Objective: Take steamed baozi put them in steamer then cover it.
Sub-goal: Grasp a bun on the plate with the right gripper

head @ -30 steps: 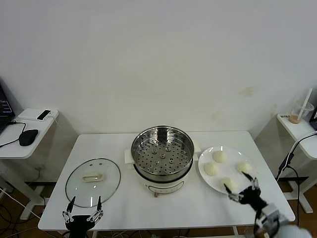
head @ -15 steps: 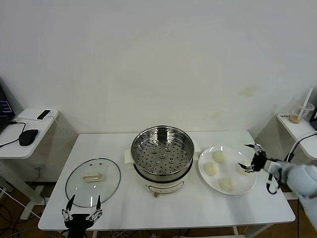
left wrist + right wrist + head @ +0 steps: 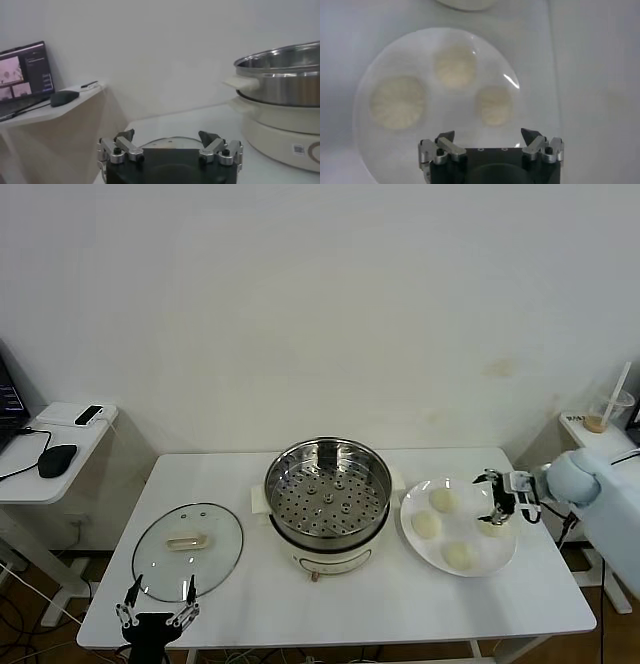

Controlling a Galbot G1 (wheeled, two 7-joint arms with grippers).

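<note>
On the white plate point(image 3: 503, 555), at three o'clock from the steamer point(image 3: 327, 494), all four buns point(image 3: 443, 500) remain; none sits on the perforated tray. Right gripper point(image 3: 495, 499) hovers over the plate's far-right bun, fingers spread, holding nothing. Glass lid point(image 3: 187, 550) lies flat at eight o'clock. Left gripper point(image 3: 155, 617) waits open at the table's point(image 3: 380, 604) near edge. Judgement: loading and covering remain undone.

A lab or office test room rather than a kitchen: a bare white wall, a plain white counter point(image 3: 250, 584), and a side desk point(image 3: 40, 474) carrying a laptop point(image 3: 22, 75), mouse point(image 3: 57, 459) and phone point(image 3: 88, 415).
</note>
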